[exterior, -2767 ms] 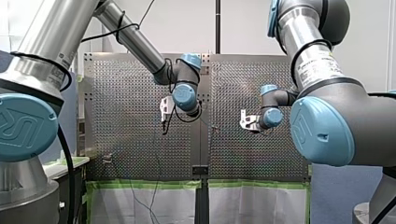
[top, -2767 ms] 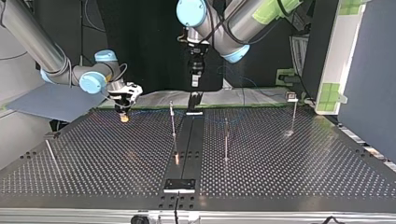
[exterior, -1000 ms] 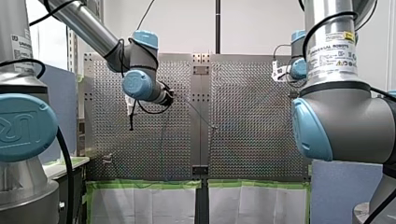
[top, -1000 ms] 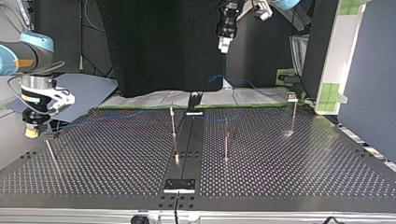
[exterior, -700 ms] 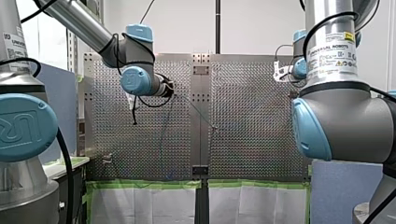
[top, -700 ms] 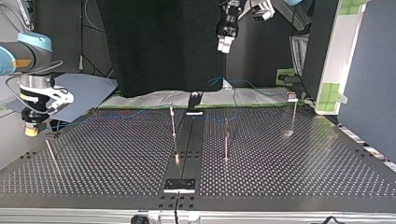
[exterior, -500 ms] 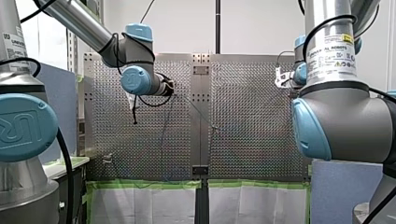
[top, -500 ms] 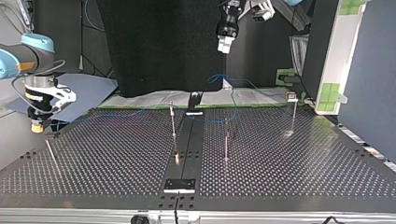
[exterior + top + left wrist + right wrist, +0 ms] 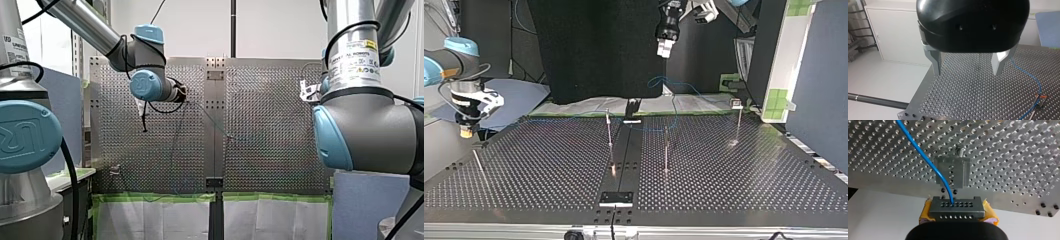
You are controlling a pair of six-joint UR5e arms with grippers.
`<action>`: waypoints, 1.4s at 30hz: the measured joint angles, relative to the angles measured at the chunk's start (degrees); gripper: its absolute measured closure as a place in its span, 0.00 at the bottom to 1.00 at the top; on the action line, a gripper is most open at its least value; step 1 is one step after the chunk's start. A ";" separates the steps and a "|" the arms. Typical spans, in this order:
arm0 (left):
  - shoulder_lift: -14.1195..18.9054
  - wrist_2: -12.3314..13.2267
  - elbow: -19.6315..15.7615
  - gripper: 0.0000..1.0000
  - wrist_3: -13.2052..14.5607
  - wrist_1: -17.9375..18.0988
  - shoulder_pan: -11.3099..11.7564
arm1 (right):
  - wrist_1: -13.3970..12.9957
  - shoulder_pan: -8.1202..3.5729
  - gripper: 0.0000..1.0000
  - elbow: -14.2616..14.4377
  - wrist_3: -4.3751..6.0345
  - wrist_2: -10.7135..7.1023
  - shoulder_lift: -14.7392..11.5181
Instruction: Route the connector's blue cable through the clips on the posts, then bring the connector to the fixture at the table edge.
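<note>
My left arm [image 9: 82, 21], my right arm [image 9: 350, 30]: silver tubes, blue joint caps [image 9: 145, 85], black cables [image 9: 71, 175]. My left gripper [image 9: 967, 72]: black shell, metal fingers [image 9: 936, 62]. My right gripper [image 9: 957, 212]: yellow pads [image 9: 926, 210].

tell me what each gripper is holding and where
My right gripper holds the connector by its two short ends, between the yellow pads; its blue cable leads out ahead. My left gripper is open, holding nothing.

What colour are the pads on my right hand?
Yellow pads, clamped on the connector; the right wrist view shows them best.
</note>
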 joint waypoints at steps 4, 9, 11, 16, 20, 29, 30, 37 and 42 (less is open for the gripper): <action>-0.01 -0.01 0.00 0.01 0.00 -0.15 0.00 | -0.66 -0.59 1.00 0.00 -0.37 -1.87 0.11; -0.02 -0.56 0.16 0.01 0.26 -0.40 0.01 | -1.49 -1.39 1.00 -0.56 -0.87 -4.22 0.21; -0.01 -0.84 0.33 0.01 0.52 -0.87 0.01 | -1.82 -1.67 1.00 -0.81 -0.94 -5.08 0.25; -0.01 -1.63 0.61 0.01 1.01 -1.52 0.00 | -3.13 -2.35 1.00 -1.06 -0.90 -7.68 0.40; -0.02 -2.09 0.81 0.01 1.12 -1.64 0.01 | -3.67 -2.85 1.00 -1.49 -0.94 -9.76 1.03; -0.34 -2.54 1.07 0.01 1.15 -1.79 0.00 | -2.95 -3.61 1.00 -3.35 -2.94 -14.11 4.82; -0.41 -2.66 1.07 0.01 1.14 -1.79 -0.01 | -2.90 -3.67 1.00 -3.46 -3.00 -14.41 5.17; -1.32 -2.97 1.25 0.01 1.15 -1.75 -0.09 | -2.73 -4.10 1.00 -4.14 -3.09 -15.69 6.31; -2.05 -2.99 1.73 0.01 1.14 -1.74 -0.29 | -2.64 -4.35 1.00 -4.67 -2.95 -16.80 6.43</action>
